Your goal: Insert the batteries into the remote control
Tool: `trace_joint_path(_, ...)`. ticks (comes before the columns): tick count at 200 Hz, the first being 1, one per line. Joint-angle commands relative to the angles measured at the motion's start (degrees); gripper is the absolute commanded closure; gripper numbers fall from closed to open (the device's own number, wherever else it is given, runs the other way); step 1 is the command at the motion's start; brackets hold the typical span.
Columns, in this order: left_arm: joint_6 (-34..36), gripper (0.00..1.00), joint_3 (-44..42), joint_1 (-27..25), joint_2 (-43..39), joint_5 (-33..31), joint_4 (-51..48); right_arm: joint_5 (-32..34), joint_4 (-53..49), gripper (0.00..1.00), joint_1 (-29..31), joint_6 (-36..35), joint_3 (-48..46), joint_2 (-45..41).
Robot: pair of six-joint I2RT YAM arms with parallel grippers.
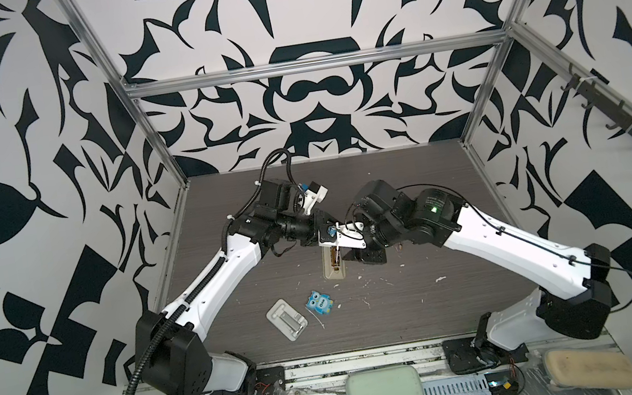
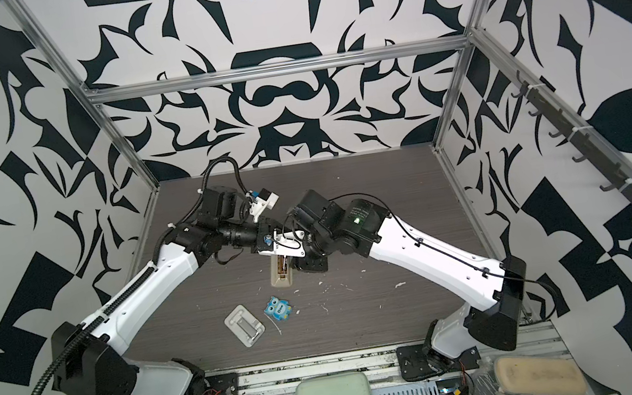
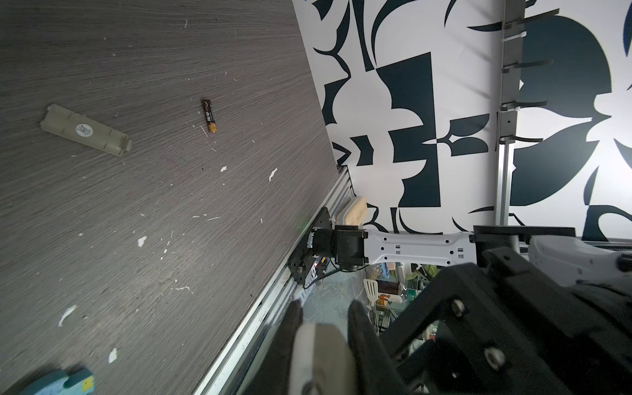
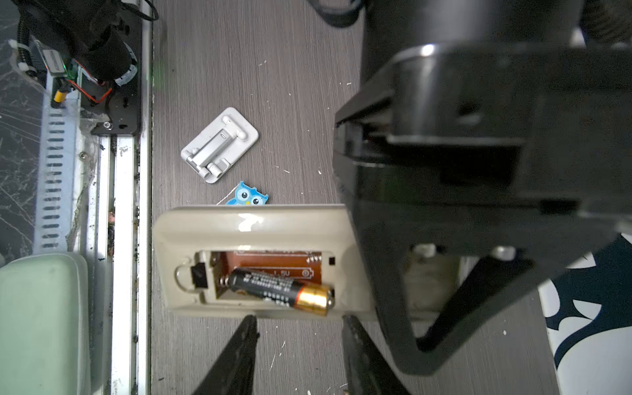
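We clamp the remote (image 4: 260,222) steady in our left claw (image 3: 325,314), seemingly so our right claw (image 4: 300,321), jaws apart and empty, can press the tilted battery (image 4: 280,287) flat.

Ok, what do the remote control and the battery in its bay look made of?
The remote control: glossy beige-grey plastic, probably, given the glare patch and moulded edges. The battery: seemingly metal under a black-and-gold printed wrap; the gold end gleams.
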Motion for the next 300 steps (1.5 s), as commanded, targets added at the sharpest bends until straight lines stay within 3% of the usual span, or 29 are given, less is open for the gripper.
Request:
trace_joint_path(1, 1.2, 1.0, 1.9, 0.3, 0.3, 0.6, -1.1, 1.0, 0.2, 0.56, 0.1, -0.1, 2.5, -1.6)
trace_joint_path(133, 2.2, 1.0, 2.1, 0.3, 0.6, 0.5, -2.0, -3.1, -0.1, 0.67, 0.1, 0.9, 5.8, 0.2)
trace_joint_path(300, 2.8, 1.0, 3.1, 0.4, 1.6, 0.7, -2.8, -2.9, 0.6, 0.79, 0.1, 0.4, 4.1, 1.7)
